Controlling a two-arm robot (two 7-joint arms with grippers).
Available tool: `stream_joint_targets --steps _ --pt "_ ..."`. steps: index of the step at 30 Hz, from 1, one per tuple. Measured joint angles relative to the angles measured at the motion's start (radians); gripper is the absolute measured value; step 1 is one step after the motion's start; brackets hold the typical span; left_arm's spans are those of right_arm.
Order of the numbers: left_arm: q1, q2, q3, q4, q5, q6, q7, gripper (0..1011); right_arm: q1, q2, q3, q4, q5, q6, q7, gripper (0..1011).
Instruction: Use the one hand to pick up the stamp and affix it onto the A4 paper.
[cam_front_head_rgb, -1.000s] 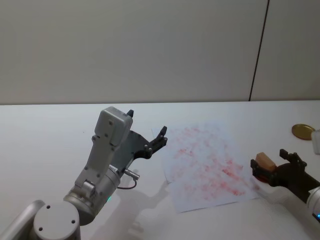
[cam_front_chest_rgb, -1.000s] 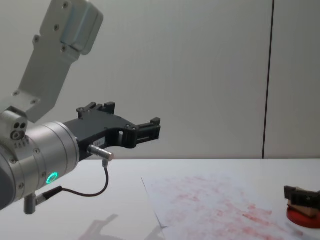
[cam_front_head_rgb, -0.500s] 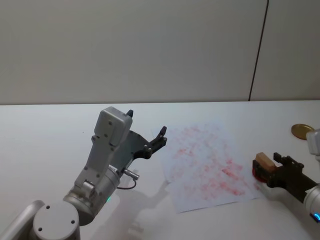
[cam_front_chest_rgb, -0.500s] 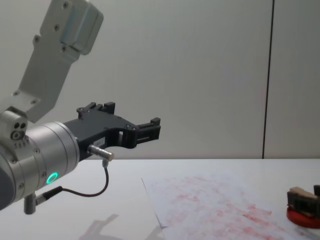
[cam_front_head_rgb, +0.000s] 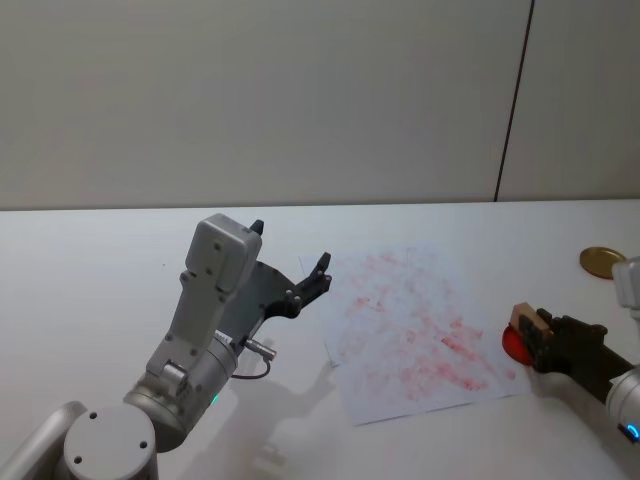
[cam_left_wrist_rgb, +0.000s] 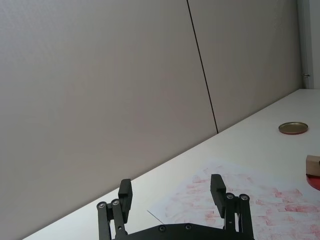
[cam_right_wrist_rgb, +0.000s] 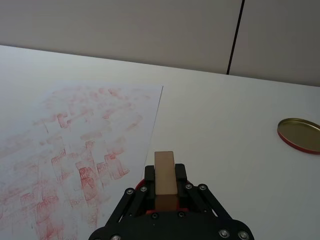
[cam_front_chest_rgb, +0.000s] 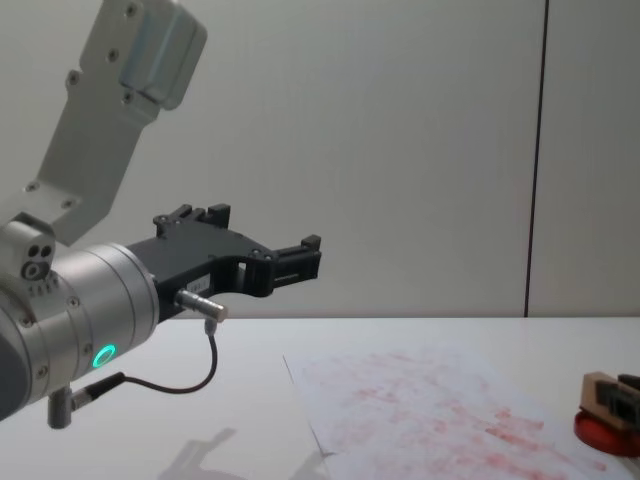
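The stamp (cam_right_wrist_rgb: 164, 176), a light-tan wooden block, stands on a round red ink pad (cam_front_head_rgb: 511, 343) just off the right edge of the A4 paper (cam_front_head_rgb: 415, 325). My right gripper (cam_front_head_rgb: 542, 334) reaches in from the right. Its jaws press against both sides of the stamp (cam_front_head_rgb: 526, 321), shut on its rear half. From the chest the stamp (cam_front_chest_rgb: 599, 394) shows upright on the ink pad (cam_front_chest_rgb: 600, 436). My left gripper (cam_front_head_rgb: 290, 278) hangs open in the air left of the paper (cam_front_chest_rgb: 430, 415), holding nothing; its fingers (cam_left_wrist_rgb: 217, 186) stand wide apart.
A gold round lid (cam_front_head_rgb: 600, 262) lies on the white table at the far right, beyond the ink pad. The left arm's silver body (cam_front_head_rgb: 205, 330) rises over the table's left part. A grey wall (cam_front_head_rgb: 300, 100) closes off the back.
The right gripper's fingers have shifted right and closed in around the stamp, uncovering the red pad's left side. The stamp has stayed on the pad. The left arm has not moved.
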Motion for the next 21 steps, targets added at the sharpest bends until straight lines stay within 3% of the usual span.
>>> stream_joint_targets --steps 13,21 --pt "0.0 0.0 0.0 0.0 0.0 0.0 0.0 993 0.003 -0.005 0.0 -0.015 0.019 -0.041 0.016 219" --pt "0.0 0.0 0.0 0.0 0.0 0.0 0.0 993 0.009 -0.015 -0.014 -0.045 0.021 -0.051 0.057 219"
